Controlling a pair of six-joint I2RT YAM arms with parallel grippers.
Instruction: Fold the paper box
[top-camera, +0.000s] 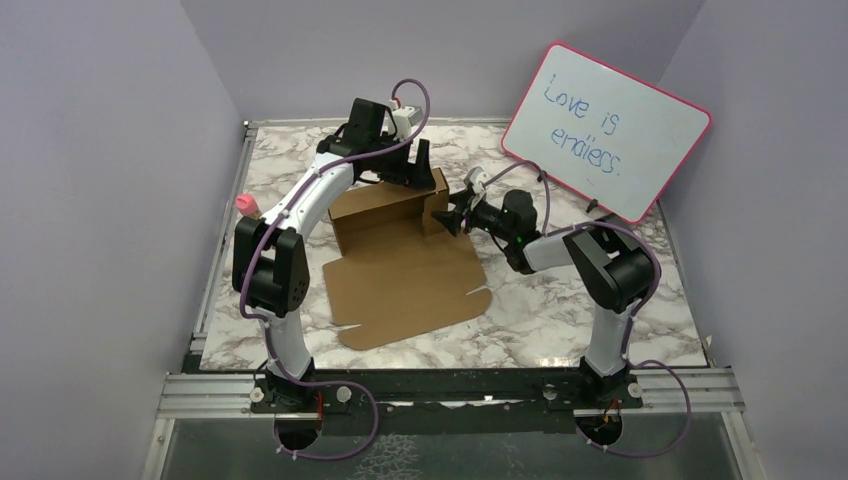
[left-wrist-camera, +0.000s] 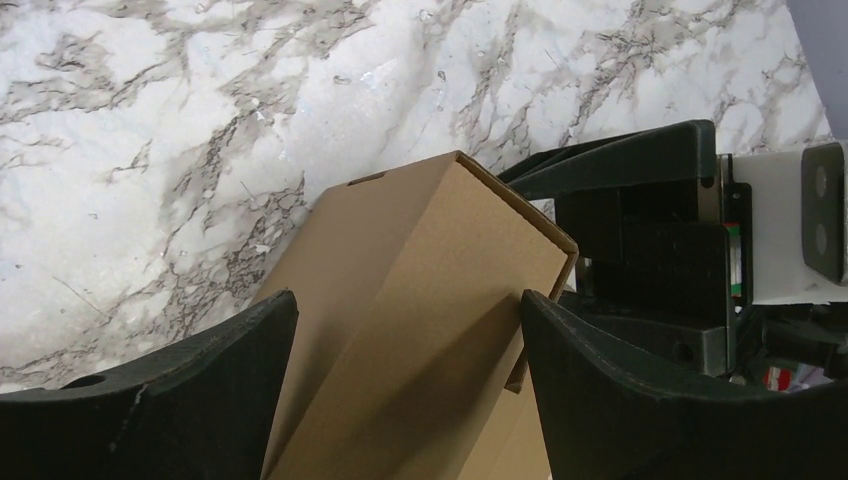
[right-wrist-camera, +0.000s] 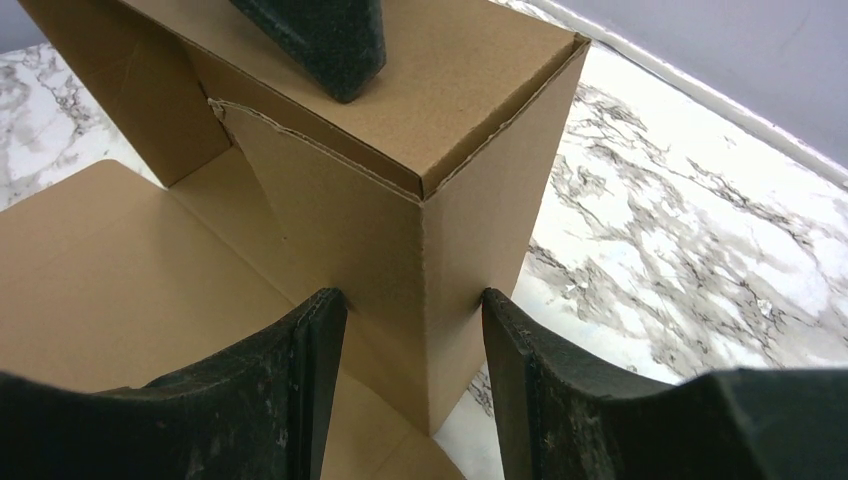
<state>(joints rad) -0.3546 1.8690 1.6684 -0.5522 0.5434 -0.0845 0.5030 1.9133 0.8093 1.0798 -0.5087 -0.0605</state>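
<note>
Top view: the paper box (top-camera: 405, 270) is lying on the desk (top-camera: 560, 320), left of the whiteboard (top-camera: 610, 130) on its near side. Its front panel is lying flat. Its back part is standing up as a hollow wall w/ long axis running left-right. The left tool (top-camera: 418, 168) is reaching down onto that wall's top. The right tool (top-camera: 455, 215) is meeting the wall's end nearest the whiteboard, so the right arm is sitting closer to that corner.

Left wrist: the left tool (left-wrist-camera: 408, 300) is sitting spread, fingers (left-wrist-camera: 180, 400) straddling the wall's top. Contact w/ the card isn't clear, and the frame bottom is cutting off the box.

Right wrist: the right tool (right-wrist-camera: 412, 310) is pinching the wall's upright corner edge, one finger on each face. A left-tool finger (right-wrist-camera: 320, 35) is pressing on the wall's top. The next move prob. hinges on keeping this corner square. The wall isn't hiding the side flaps & slots.
</note>
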